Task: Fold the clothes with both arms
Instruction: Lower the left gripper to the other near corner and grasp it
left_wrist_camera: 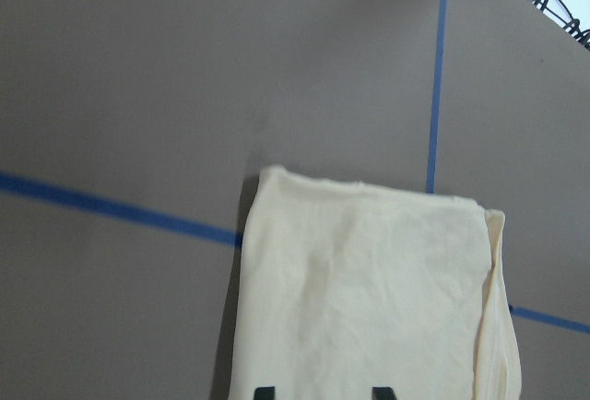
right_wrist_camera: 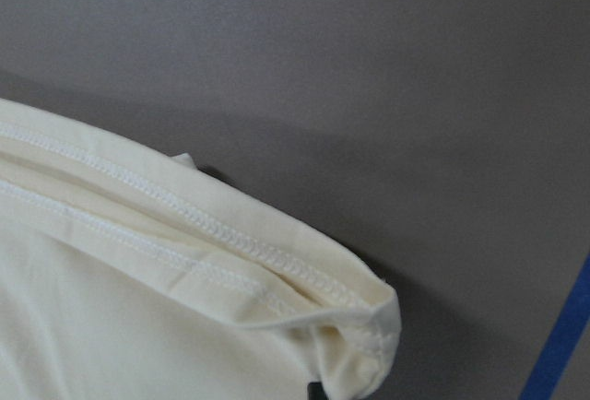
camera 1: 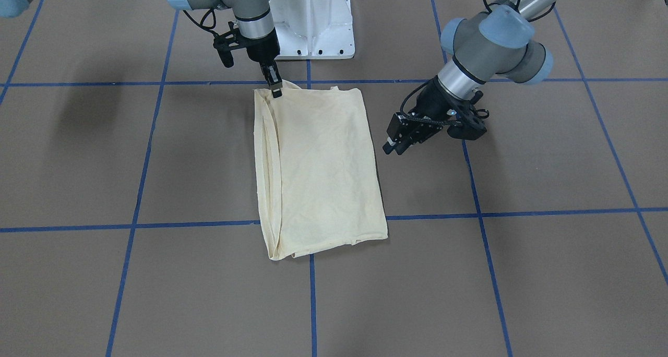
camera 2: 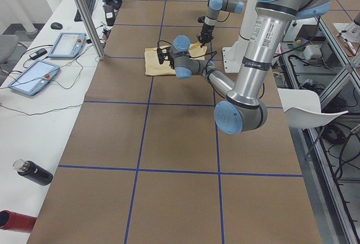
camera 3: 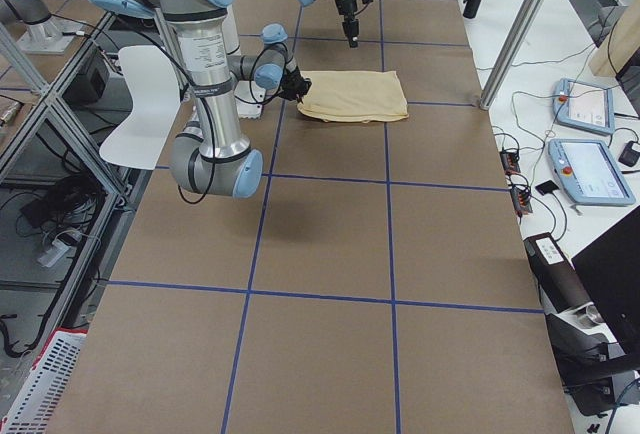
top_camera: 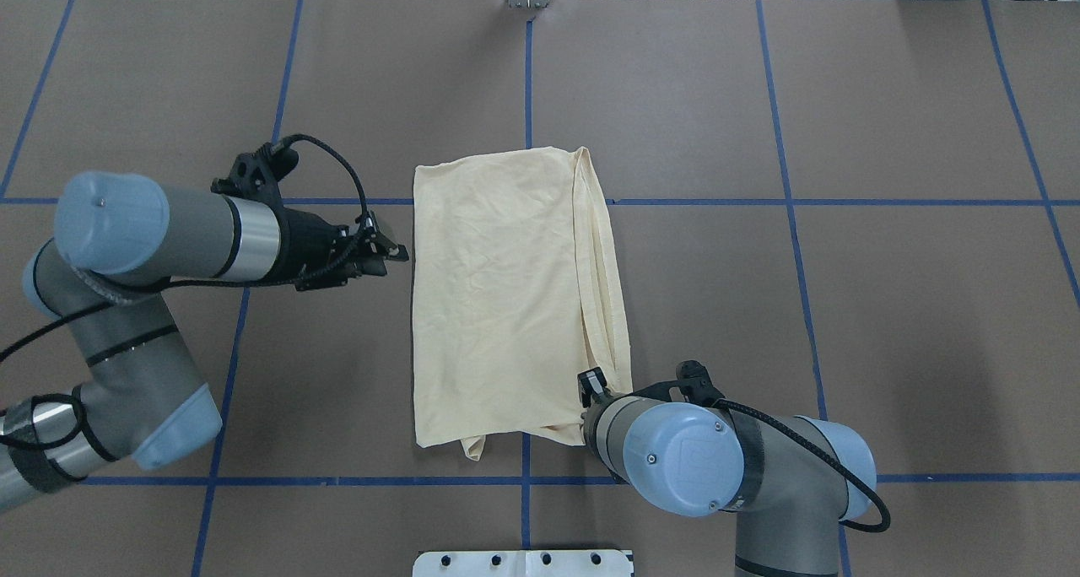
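finds shirt (top_camera: 498, 290) already folded to a long rectangle, flat at centre of table (top_camera: 801, 324); probably leaves one cross fold to make. in overhead view, puts right pincer (camera 1: 275, 90) at shirt's 5 o'clock corner, apparently nipped closed on the hem; puts left pincer (camera 1: 394, 149) just off the 9 o'clock edge, parted, holding nothing.

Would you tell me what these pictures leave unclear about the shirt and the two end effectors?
- Right end effector: how many layers it grips at a corner of the shirt. Its own arm covers it in the overhead view, and the layers are too small to count in the front-facing view.
- Left end effector: the left wrist view cuts off all but two fingertips at the bottom edge.
- Shirt's underside and inner layers: hidden by the folds in every view.
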Available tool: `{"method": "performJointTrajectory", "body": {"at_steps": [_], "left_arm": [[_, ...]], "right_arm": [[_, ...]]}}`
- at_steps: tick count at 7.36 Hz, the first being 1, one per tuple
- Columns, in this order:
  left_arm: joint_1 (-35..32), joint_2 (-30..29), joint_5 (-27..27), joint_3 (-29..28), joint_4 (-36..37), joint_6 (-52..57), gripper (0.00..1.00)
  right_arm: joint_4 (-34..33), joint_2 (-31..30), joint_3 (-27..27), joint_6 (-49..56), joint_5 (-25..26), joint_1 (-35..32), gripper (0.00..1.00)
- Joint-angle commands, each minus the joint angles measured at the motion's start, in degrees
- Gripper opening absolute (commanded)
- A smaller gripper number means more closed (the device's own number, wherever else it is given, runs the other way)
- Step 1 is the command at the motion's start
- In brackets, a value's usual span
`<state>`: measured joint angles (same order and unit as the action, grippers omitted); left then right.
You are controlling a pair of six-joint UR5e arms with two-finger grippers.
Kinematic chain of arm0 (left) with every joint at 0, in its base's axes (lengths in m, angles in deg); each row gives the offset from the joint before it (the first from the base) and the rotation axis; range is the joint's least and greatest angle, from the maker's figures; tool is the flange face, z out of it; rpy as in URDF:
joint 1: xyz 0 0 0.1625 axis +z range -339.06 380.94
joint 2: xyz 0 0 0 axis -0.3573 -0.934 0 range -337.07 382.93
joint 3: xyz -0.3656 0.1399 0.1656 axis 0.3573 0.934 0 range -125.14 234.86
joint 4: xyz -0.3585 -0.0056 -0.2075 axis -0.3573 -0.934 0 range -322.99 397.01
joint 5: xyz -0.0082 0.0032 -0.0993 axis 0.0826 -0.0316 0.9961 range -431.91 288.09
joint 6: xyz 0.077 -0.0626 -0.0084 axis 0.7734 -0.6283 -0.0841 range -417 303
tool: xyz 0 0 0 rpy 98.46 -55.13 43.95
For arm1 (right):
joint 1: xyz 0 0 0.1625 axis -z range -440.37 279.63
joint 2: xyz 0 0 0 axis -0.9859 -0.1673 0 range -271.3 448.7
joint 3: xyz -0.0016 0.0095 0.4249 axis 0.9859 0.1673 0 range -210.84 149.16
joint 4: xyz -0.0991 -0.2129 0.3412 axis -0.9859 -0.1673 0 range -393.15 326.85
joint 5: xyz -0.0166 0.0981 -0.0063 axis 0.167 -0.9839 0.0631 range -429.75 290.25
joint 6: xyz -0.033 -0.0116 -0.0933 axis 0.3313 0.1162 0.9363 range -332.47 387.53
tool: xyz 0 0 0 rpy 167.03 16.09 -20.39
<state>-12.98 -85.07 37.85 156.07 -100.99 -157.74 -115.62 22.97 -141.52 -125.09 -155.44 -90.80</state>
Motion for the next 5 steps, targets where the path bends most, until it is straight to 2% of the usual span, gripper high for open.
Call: {"method": "performJointTrajectory", "body": {"at_steps": [1,2,4,5], "left_arm": [[11.0,3.8,-7.4,5.8,0.1,-12.4,0.99],[13.6,6.1,-8.5,7.7,0.0,-15.5,1.0],[19.4,6.6,-13.7,7.1,0.9,-18.8,0.98],[19.5,6.0,-13.8,7.0,3.0,-21.4,0.88]], "right_arm": [[-0.1,-0.1,-0.1,0.0,0.0,0.0,0.0],[-0.1,-0.1,-0.1,0.0,0.0,0.1,0.0],[-0.1,0.0,-0.1,0.0,-0.1,0.1,0.0],[-0.1,0.0,-0.1,0.0,0.0,0.1,0.0]]}}
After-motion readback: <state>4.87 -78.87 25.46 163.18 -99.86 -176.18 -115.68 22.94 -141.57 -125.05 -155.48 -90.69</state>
